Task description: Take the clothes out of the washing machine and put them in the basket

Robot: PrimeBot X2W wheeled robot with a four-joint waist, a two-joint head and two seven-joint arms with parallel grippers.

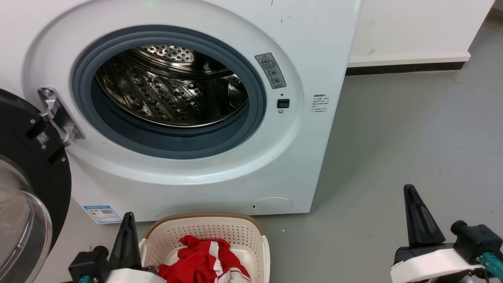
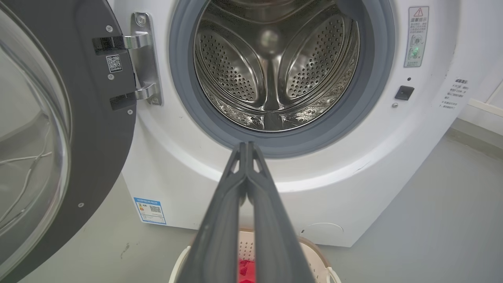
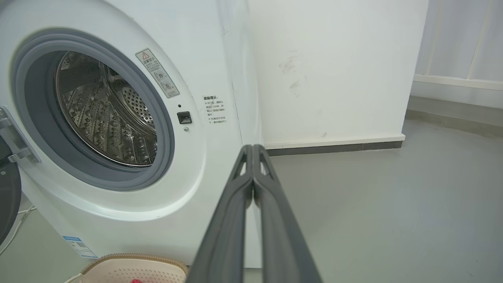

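Clothes [image 1: 204, 261] are seen in the basket [image 1: 204, 217]; the drum [image 1: 173, 90] looks bare.
Head view: they are bunched, white stripe [image 1: 214, 255] pointed from the washing machine [image 1: 306, 39] toward the robot. Left wrist view: left gripper [image 2: 246, 147] jaws are pressed together; the drum is best checked again. Right wrist view: right gripper [image 3: 251, 149] jaws are pressed together.

My left gripper [image 1: 127, 220] and right gripper [image 1: 410, 192] are long, tapering dark-grey fingers [image 2: 269, 220] with small triangular cut-outs near the tips (matte, no gloss). Behind each I see a white wrist shell [image 1: 428, 261], a black block [image 1: 475, 237] and a teal connector [image 1: 493, 263].
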